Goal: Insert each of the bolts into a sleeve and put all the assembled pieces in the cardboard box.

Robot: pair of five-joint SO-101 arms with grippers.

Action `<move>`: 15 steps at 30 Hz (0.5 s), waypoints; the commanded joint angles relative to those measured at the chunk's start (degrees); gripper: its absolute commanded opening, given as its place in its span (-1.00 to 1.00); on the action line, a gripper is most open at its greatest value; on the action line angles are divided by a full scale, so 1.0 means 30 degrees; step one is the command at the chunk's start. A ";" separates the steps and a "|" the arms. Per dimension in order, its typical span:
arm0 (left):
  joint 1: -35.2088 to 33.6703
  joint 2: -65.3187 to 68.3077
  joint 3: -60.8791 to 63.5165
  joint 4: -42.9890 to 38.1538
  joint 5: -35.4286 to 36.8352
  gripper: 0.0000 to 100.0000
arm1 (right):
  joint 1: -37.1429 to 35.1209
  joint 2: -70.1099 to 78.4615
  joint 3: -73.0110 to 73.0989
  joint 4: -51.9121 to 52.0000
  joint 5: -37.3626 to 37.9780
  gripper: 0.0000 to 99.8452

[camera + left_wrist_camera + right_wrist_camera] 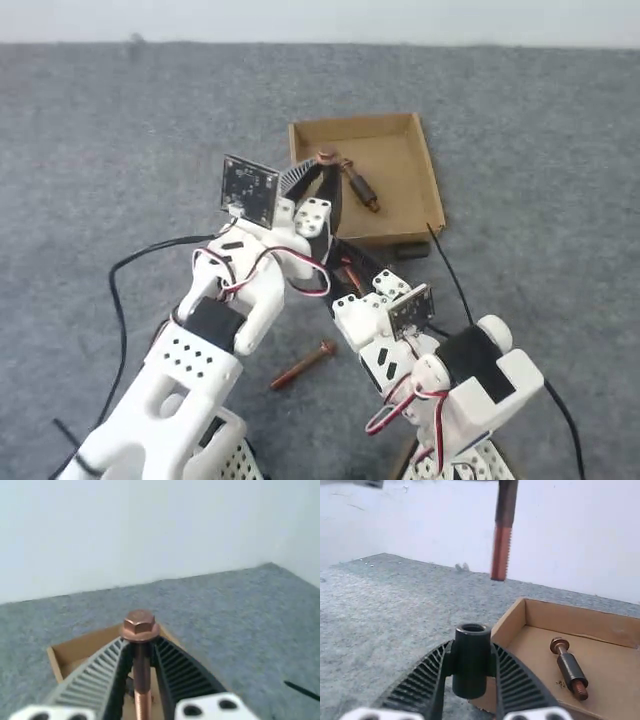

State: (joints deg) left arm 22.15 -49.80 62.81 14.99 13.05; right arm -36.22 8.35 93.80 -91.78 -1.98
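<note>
The left gripper (140, 645) is clamped on a bolt (139, 626), head up, at the centre of the high view by the box's (432, 182) lower-left corner. Just below it, the right gripper (471, 647) is clamped on an upright sleeve (470, 667); the bolt's threaded tip hangs above it, apart. An assembled piece (358, 186) lies in the box. A second bolt (303, 365) lies on the table (120, 150), lower centre.

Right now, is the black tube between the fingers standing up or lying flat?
Upright. The black tube is clamped with its open mouth facing up, and the copper bolt hangs above it, not yet inside.
</note>
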 commanded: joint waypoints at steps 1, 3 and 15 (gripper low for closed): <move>0.0205 -0.0117 -0.1275 0.1055 0.0762 -0.98 | -0.0044 -0.0132 0.0469 -0.0015 0.0117 -0.99; 0.0147 -0.0117 -0.1187 0.1260 0.1612 -0.98 | -0.0044 -0.0161 0.0469 -0.0015 0.0117 -0.99; 0.0205 -0.0147 -0.0777 0.1700 0.2110 -0.98 | 0.0015 -0.0015 0.0440 -0.0044 0.0117 -0.99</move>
State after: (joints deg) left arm 22.51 -49.63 62.81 19.12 18.68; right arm -36.22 8.44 93.80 -91.78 -1.98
